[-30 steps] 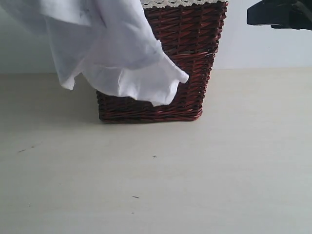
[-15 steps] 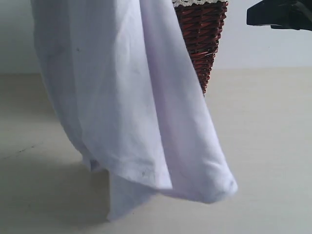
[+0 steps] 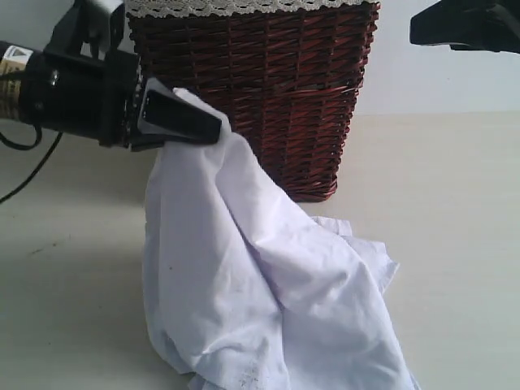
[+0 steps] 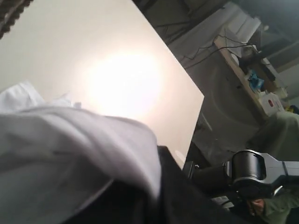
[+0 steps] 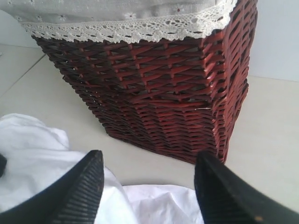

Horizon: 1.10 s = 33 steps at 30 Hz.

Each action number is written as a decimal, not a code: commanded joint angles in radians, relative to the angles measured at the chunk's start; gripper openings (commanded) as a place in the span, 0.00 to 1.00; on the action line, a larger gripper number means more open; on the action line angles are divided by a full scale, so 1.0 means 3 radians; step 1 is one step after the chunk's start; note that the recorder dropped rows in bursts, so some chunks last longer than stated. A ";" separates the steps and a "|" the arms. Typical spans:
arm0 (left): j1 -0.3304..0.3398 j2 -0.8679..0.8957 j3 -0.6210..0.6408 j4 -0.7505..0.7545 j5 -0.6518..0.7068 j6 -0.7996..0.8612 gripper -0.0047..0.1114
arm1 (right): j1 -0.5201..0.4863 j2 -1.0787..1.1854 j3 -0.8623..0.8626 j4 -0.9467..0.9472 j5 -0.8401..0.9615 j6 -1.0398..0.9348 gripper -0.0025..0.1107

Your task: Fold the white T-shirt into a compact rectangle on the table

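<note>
as it lies level, left pincer (image 3: pixel 213 128) grips the white t-shirt (image 3: pixel 244 268).

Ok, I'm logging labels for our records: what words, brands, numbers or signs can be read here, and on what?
Nothing is legible.
Sticker on the left arm: print too blurred to read.
White T-shirt: no lettering shows.
Wicker basket: none.

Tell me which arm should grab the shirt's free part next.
Right, probably: the right gripper is open and empty over the white T-shirt, while the left gripper is shut on its upper bunch.
</note>
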 commanded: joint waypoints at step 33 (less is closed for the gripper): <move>-0.0069 0.0005 0.1069 -0.0071 0.1489 0.1197 0.43 | -0.0020 -0.0002 -0.0028 -0.0041 0.0150 0.0053 0.52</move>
